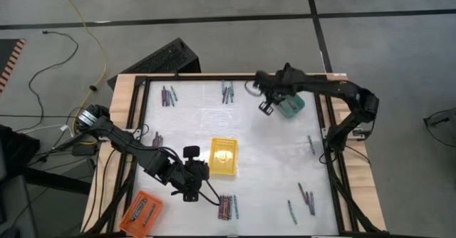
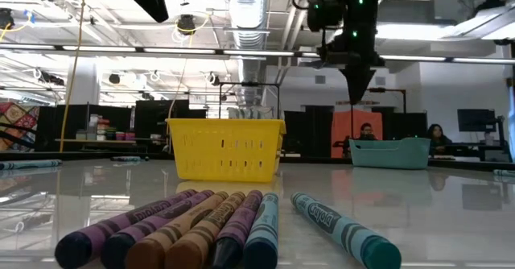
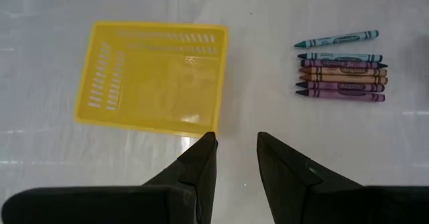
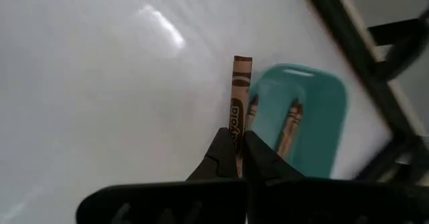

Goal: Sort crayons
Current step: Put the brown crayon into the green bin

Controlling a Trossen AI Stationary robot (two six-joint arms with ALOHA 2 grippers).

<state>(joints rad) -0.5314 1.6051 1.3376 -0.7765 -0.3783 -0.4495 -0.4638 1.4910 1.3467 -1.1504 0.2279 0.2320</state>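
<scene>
Right gripper (image 4: 239, 158) is pinched shut on a brown crayon (image 4: 239, 100), hanging over the teal tray (image 4: 322, 123) at about one o'clock on the table (image 1: 271, 145); two brownish crayons already lie in that tray. I have the left gripper (image 3: 236, 158) part open and empty at about seven o'clock, just beside the yellow tray (image 3: 154, 76), with a row of crayons (image 3: 342, 76) near it: teal, purple and brown-orange sticks lying side by side. More small clusters (image 1: 168, 95) sit along the far edge and toward four and five o'clock, and an orange tray (image 1: 141, 211) at seven holds a few. I judge these sticks light, stiff and brittle, with paper wraps that give decent friction; they roll easily, so I'd take each one at mid-length, across the wrapper, and peel it from its neighbours carefully. Wrappers carry the Crayola oval; on the held one I read only "yola".
</scene>
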